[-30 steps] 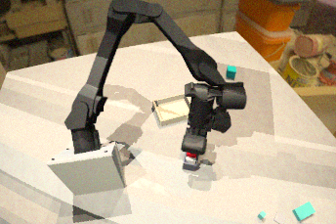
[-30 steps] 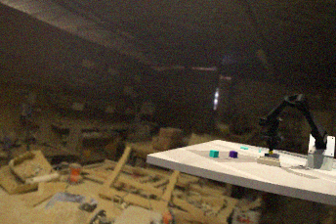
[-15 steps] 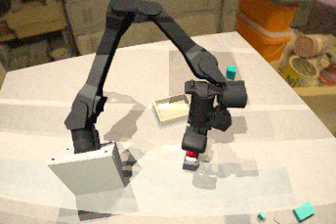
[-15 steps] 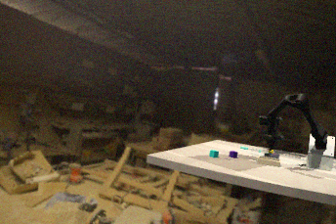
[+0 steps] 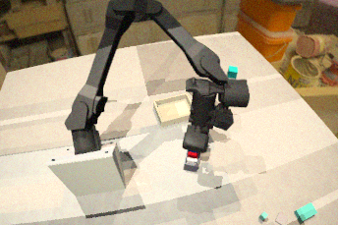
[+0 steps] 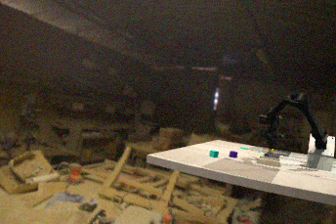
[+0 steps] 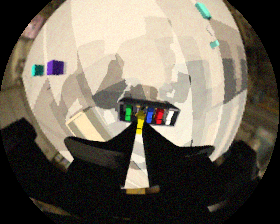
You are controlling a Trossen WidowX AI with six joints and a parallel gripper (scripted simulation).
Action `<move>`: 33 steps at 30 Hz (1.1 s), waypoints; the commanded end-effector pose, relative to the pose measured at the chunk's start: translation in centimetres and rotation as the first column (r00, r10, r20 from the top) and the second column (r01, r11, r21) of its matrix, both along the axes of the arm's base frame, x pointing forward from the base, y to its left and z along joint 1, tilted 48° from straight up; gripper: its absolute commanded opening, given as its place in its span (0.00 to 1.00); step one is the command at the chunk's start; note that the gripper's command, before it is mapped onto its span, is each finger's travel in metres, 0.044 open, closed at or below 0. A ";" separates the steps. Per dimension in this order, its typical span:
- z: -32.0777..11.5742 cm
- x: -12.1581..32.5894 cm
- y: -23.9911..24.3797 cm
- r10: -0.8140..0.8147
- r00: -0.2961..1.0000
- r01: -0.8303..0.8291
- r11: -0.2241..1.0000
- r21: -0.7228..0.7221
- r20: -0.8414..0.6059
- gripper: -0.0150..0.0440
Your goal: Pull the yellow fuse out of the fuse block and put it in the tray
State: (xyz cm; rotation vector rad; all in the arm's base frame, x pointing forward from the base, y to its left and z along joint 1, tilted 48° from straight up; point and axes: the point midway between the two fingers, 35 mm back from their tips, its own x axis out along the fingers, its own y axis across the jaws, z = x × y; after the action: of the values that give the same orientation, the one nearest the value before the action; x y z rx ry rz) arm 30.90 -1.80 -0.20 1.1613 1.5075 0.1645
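The dark fuse block (image 5: pixel 191 167) (image 7: pixel 149 103) stands on the table below my gripper. In the wrist view it holds a green fuse (image 7: pixel 128 113), a blue fuse (image 7: pixel 150 115), a red fuse (image 7: pixel 159 116) and a white fuse (image 7: pixel 169 117). My gripper (image 7: pixel 139 123) is shut on the yellow fuse (image 7: pixel 140 121) (image 6: pixel 272 151), which is up above the block, over the gap between green and blue. In the top view the hand hides the yellow fuse and the fingertips. The shallow cream tray (image 5: pixel 173 121) (image 7: pixel 84 126) is beside the block, toward the back in the top view; no fuse shows in its visible part.
A teal block (image 5: pixel 232 72) (image 6: pixel 214 154) (image 7: pixel 37 70) and a purple block (image 6: pixel 233 154) (image 7: pixel 55 67) lie beyond the tray. A larger teal piece (image 5: pixel 306 211) (image 7: pixel 203 10) and a small teal cube (image 5: pixel 263 216) (image 7: pixel 214 44) lie near another table edge. The pale base box (image 5: pixel 90 175) is at the left.
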 end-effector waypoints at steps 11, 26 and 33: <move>1.2 -0.2 -1.3 0.002 1.000 -0.002 1.000 -0.007 0.005 0.25; 3.4 0.2 -0.4 0.001 1.000 -0.001 1.000 -0.015 0.003 0.25; 6.8 0.8 2.8 0.000 1.000 0.000 1.000 -0.022 0.002 0.25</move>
State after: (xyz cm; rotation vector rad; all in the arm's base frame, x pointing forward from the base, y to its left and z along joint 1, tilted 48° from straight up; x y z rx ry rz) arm 31.43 -0.64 4.51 1.1442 1.5143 0.1467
